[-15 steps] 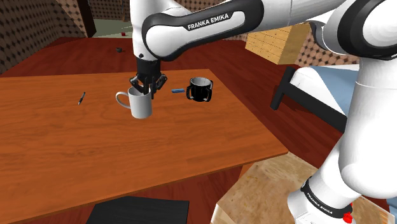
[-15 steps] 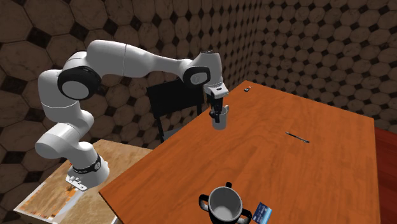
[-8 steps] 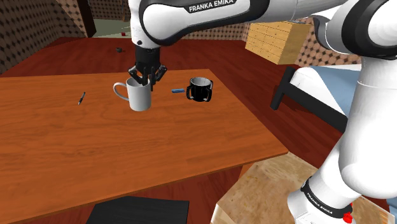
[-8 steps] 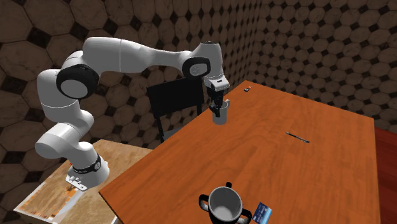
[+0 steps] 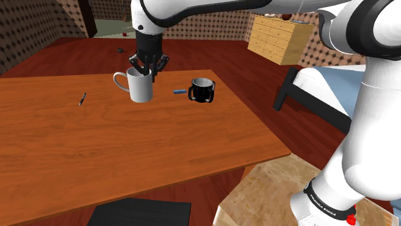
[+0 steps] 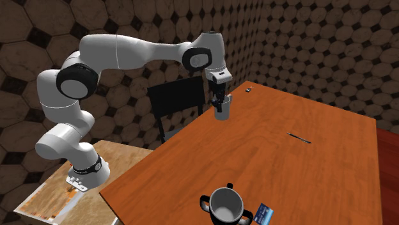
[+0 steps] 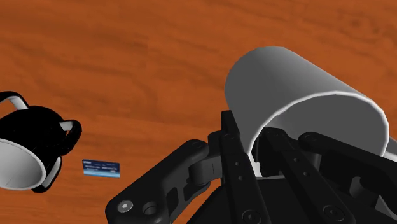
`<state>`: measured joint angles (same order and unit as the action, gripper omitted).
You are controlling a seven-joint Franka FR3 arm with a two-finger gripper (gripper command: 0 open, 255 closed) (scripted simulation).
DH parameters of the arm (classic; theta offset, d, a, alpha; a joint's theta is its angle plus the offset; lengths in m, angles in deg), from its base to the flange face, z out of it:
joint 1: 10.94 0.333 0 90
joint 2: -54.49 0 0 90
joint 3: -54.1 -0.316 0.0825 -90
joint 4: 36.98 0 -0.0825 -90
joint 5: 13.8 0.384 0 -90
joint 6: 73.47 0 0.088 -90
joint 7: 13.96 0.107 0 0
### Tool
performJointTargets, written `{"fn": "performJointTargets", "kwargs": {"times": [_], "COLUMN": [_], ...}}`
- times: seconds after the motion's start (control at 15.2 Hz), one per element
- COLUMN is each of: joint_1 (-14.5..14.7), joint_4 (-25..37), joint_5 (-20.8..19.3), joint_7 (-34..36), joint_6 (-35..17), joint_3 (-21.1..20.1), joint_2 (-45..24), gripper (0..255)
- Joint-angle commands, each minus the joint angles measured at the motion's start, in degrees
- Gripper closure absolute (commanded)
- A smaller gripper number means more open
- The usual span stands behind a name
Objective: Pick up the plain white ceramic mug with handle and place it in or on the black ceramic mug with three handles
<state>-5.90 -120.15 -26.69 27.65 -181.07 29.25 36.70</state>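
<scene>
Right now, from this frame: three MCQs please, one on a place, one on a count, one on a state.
1. Where does the blue card lie?
A. on the floor
B. under the table
C. on the table, beside the black three-handled mug

2. How many mugs are there?
A. one
B. two
C. three

3. The gripper is:
A. shut on the white mug
B. open
C. shut on the blue card

Answers:
1 C: the card sits on the wood right next to the black three-handled mug.
2 B: there is one white mug and one black mug.
3 A: the wrist view shows the fingers clasping the white mug's wall, one inside the rim.
</scene>
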Motion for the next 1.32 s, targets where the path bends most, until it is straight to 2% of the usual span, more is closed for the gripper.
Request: {"fn": "performJointTargets", "kwargs": {"times": [0.0,0.66,1.25], "joint_1": [-1.5,-10.6,-17.4], "joint_4": [-0.6,-2.5,2.9], "joint_5": [0.8,4.7,6.6], "joint_7": [-2.0,-15.2,-26.3], "joint_6": [-0.1,-0.9,0.9], "joint_3": [0.4,4.1,7.6], "joint_2": [0.8,3.3,0.3], "gripper": [255,255,255]}}
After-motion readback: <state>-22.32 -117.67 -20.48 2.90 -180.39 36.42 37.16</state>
